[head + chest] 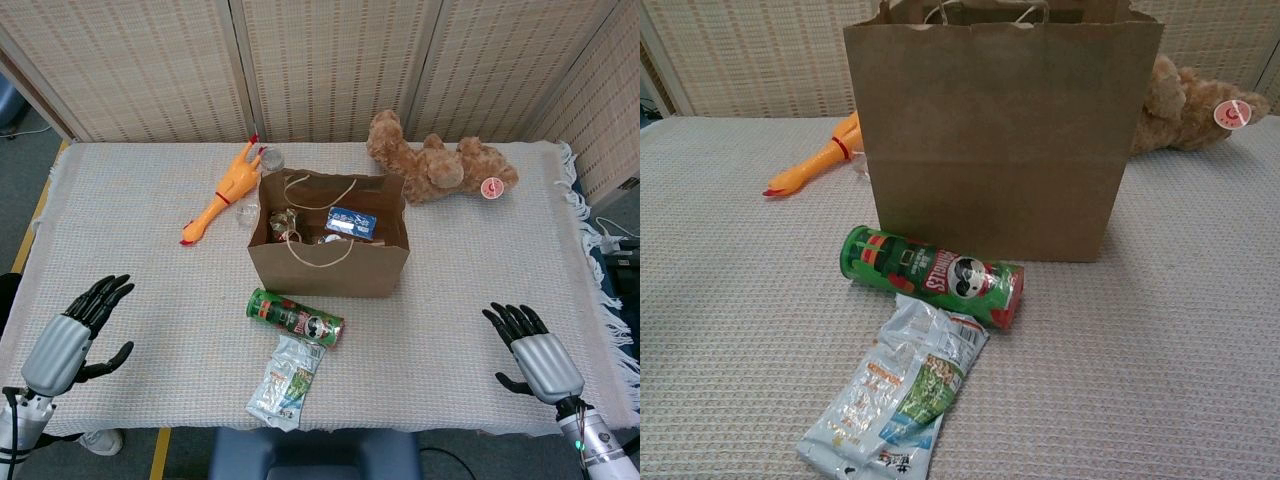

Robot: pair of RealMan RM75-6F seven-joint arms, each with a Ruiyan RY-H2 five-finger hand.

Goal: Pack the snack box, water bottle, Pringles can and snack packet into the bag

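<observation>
Bench (480, 300): pale woven cloth, wicker screens behind
Left hand (78, 330): fingers spread, holding nothing, well left of the can
Pringles can (295, 317): lying just before the bag
Snack packet (288, 380): flat, touching the can's near side
Bag (330, 265): upright, blue box inside
Right hand (535, 352): fingers spread, holding nothing, far right

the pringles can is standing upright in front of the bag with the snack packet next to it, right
Not quite: the Pringles can is lying on its side, not upright, as the chest view shows. It is in front of the bag, with the snack packet next to it.
</observation>
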